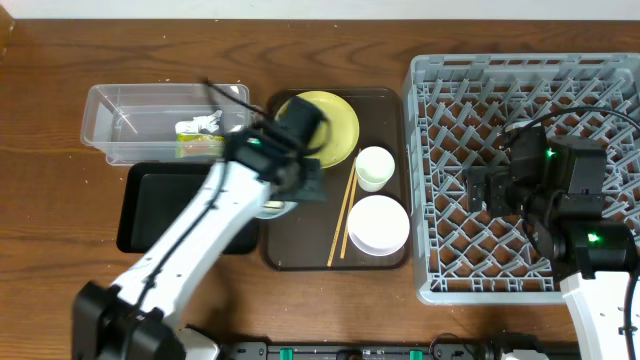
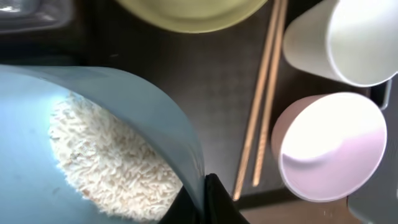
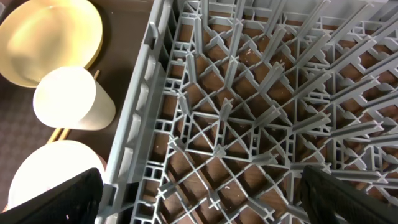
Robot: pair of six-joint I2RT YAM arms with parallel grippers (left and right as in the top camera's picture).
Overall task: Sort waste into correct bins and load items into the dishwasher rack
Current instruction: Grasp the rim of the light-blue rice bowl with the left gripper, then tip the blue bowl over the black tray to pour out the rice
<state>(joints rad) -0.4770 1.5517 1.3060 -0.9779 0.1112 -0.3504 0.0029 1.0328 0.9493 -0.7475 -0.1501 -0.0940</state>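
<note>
Two robot arms over a wooden tabletop (image 1: pixel 60 60), waste partly sorted, rack not yet loaded

Already in the clear tub (image 1: pixel 100 125): printed snack wrapper (image 1: pixel 195 147) and crumpled white tissue (image 1: pixel 207 123). Clamped by its rim in the left pincer (image 2: pixel 202 202): light blue bowl (image 2: pixel 124 93) with white rice (image 2: pixel 106 155) inside, at the left edge of the brown serving tray (image 1: pixel 300 245), just beside the black tray (image 1: pixel 150 210). Nothing visible in the black tray. Waiting on the serving tray: yellow plate (image 1: pixel 335 125), small white cup (image 1: pixel 374 167), white bowl (image 1: pixel 378 224), two wooden chopsticks (image 1: pixel 343 215). Hovering over the grey dishwasher rack (image 1: pixel 430 290): right pincer (image 1: pixel 482 190), spread wide, gripping nothing. No dish in it. By the look of it, left to do: tipping out the rice, then loading every item into the rack
</note>
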